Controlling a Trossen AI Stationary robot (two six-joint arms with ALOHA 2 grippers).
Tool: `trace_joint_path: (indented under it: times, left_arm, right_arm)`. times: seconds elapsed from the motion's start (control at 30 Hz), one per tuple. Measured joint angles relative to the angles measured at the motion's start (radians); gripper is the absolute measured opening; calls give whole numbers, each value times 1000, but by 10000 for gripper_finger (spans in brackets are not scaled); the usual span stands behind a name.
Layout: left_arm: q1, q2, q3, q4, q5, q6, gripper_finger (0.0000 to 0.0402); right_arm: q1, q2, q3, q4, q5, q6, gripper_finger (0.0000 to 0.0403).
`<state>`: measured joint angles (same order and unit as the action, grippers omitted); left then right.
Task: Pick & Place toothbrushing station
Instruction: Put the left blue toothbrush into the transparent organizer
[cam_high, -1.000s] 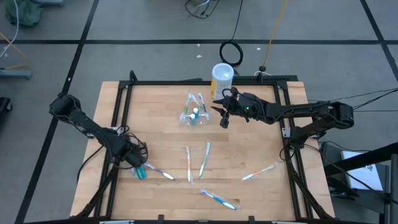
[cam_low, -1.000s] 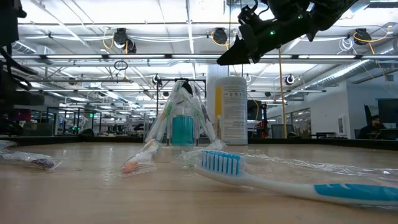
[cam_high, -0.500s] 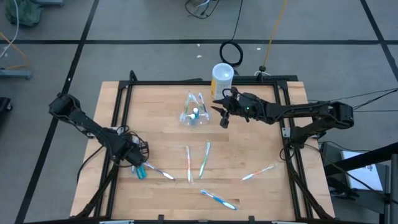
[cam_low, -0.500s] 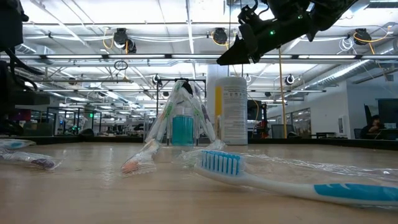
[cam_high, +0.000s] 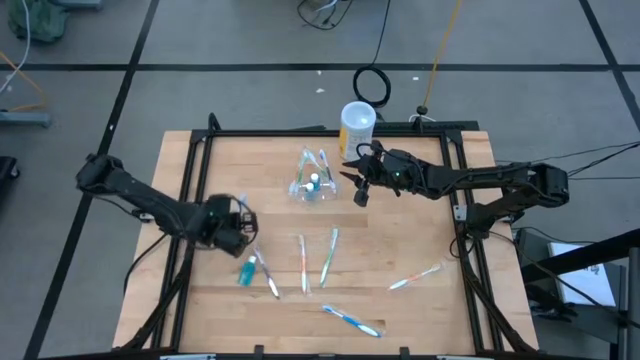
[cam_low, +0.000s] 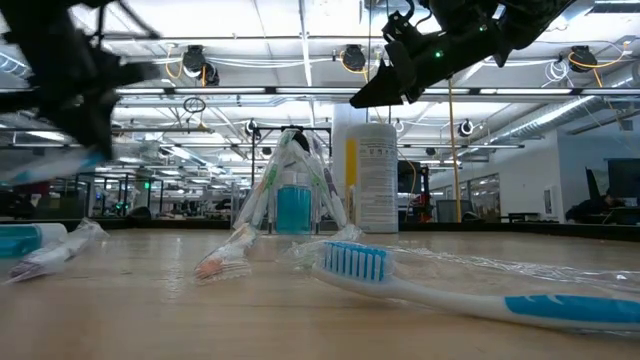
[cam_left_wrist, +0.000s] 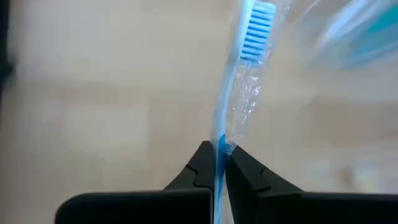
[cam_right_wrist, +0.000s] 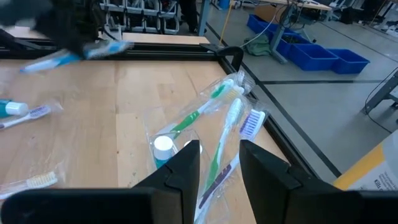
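The toothbrushing station's clear holder (cam_high: 312, 186) stands at the table's far middle, with toothbrushes and a teal tube leaning in it. My left gripper (cam_high: 237, 224), over the table's left part, is shut on a blue toothbrush in a clear wrapper (cam_left_wrist: 241, 74), which also shows blurred in the right wrist view (cam_right_wrist: 69, 55). A teal tube (cam_high: 247, 270) and a white toothbrush (cam_high: 270, 286) lie flat on the table just nearer than it. My right gripper (cam_high: 360, 186) hangs open beside the holder's right, above the table, with nothing in it. My left gripper pinches the blue toothbrush's handle (cam_left_wrist: 221, 142) and its wrapper between the two fingers. The brush runs across the fingers and juts out on both sides of their tips, bristle head (cam_left_wrist: 256, 30) farthest away. It is lifted clear of the table.
A white canister with a yellowish label (cam_high: 357, 124) stands at the far edge, right of the holder. More wrapped toothbrushes lie flat on the table: two in the middle (cam_high: 304, 262) (cam_high: 328, 255), one right (cam_high: 415, 277), one at the near edge (cam_high: 352, 320).
My left gripper has shut on the blue toothbrush and gone up, toward the table's right and far edges, lifting the brush clear. The teal tube beside it has slid a little toward the right. The left arm shows blurred.
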<state>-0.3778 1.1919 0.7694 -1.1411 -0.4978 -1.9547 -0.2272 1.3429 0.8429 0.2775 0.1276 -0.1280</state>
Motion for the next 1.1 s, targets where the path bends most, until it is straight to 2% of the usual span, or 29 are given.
trace_joint_path:
  times: [0.13, 0.27, 0.37, 0.43, 0.53, 0.6, 0.67, 0.73, 0.9, 1.1]
  left_arm:
    - [76, 0, 125, -38, -260, 228, 16]
    - [164, -2, 202, 107, -491, 543, 14]
    - [229, 0, 203, 394, -574, 904, 8]
    - [270, 0, 189, 604, -589, 1121, 8]
    - [322, 27, 157, 951, -602, 1409, 14]
    - [350, 56, 127, 1121, -601, 1549, 14]
    - [376, 95, 101, 1285, -578, 1609, 8]
    - [393, 140, 65, 1366, -573, 1600, 7]
    - [413, 286, -10, 1493, -584, 1470, 16]
    - [400, 433, -21, 1600, -588, 1423, 7]
  right_arm:
    - [0, 0, 0, 0, 0, 0, 105]
    - [0, 0, 0, 0, 1, 0, 105]
    - [0, 0, 0, 0, 1, -13, 105]
    - [0, 0, 0, 0, 2, -21, 105]
    - [0, 0, 0, 0, 2, -23, 105]
    - [0, 0, 0, 0, 2, -23, 105]
    - [0, 0, 0, 0, 2, -23, 105]
    - [0, 0, 0, 0, 2, -23, 105]
    - [0, 0, 0, -30, 2, -23, 105]
    - [-1, 0, 0, -35, 2, -23, 105]
